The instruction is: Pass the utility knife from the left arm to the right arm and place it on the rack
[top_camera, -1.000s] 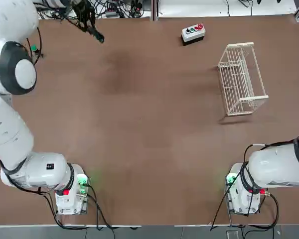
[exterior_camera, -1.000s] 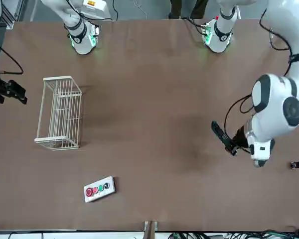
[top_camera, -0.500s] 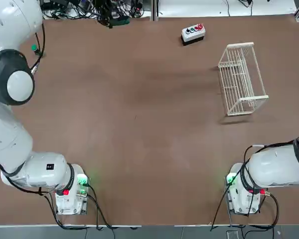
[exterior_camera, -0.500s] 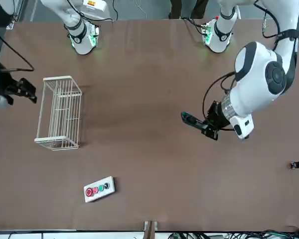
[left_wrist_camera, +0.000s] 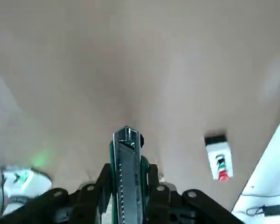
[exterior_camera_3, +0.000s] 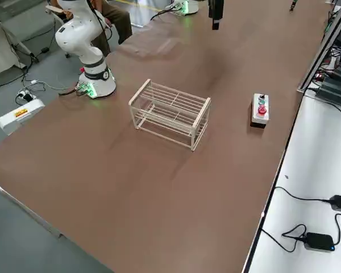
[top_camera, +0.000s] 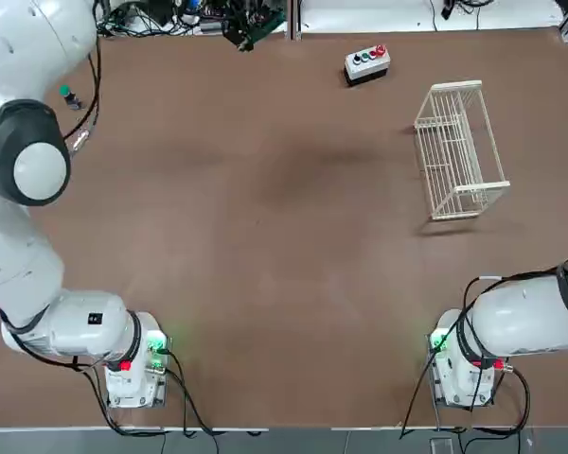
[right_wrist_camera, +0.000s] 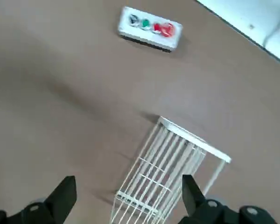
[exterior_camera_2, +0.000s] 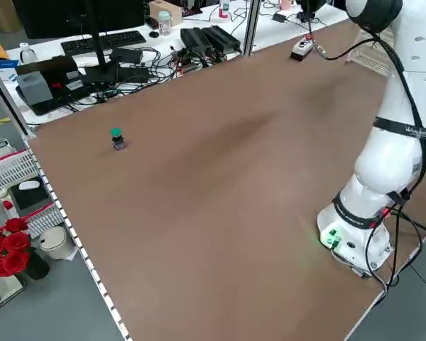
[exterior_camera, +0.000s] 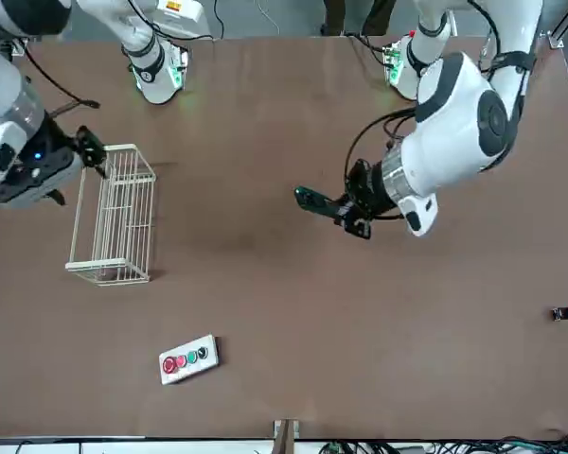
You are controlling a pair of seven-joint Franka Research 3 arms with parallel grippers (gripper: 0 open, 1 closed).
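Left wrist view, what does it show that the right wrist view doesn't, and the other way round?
Only the left wrist view: the utility knife clamped in the left hand, plus a white robot base with a green light.

Only the right wrist view: the white wire rack and the open, empty right hand.

Both: the button box, brown tabletop and white surface beyond its edge.

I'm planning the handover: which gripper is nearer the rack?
The right: the right gripper hovers close by the rack; the left gripper is farther toward mid-table.
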